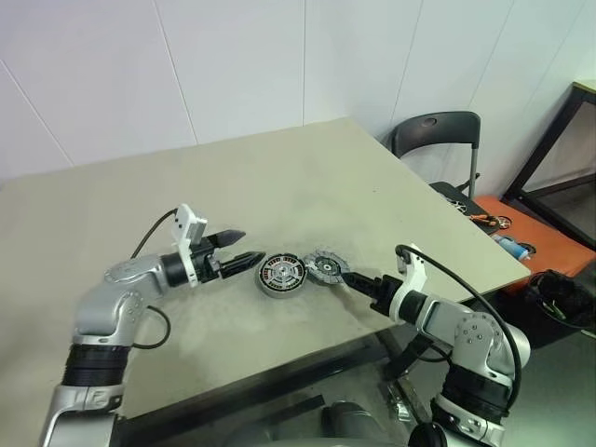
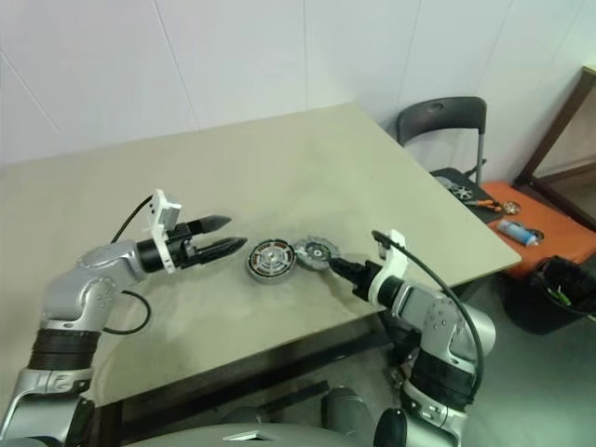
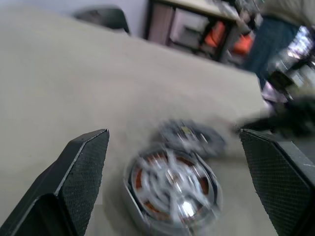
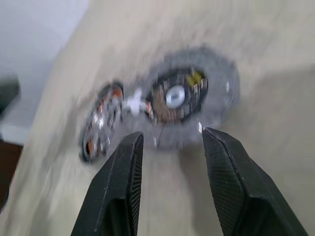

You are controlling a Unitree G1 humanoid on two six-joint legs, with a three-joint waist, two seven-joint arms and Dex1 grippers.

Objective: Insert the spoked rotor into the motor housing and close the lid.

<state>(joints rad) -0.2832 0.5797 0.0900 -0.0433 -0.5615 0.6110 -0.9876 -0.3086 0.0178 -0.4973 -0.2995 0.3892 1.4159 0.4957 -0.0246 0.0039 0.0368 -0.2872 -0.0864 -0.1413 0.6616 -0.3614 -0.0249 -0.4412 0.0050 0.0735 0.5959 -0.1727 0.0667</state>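
Note:
The motor housing (image 1: 280, 273), a silver-rimmed cup with copper windings, sits on the beige table (image 1: 279, 177). Touching its right side lies the lid, a flat grey notched wheel with a dark hub, also seen in the right wrist view (image 4: 189, 96). My left gripper (image 1: 253, 245) hovers just left of the housing, open wide and empty. My right gripper (image 1: 346, 276) points at the lid from the right. Its fingers (image 4: 125, 162) stand apart with nothing between them, tips at the lid's near rim; whether they touch it I cannot tell.
The table's front edge runs just below both parts, and its right corner (image 1: 521, 265) is close to my right arm. A dark chair (image 1: 438, 130) stands past the right side. An orange surface with tools (image 1: 521, 237) and a black bin (image 1: 559, 298) sit beyond.

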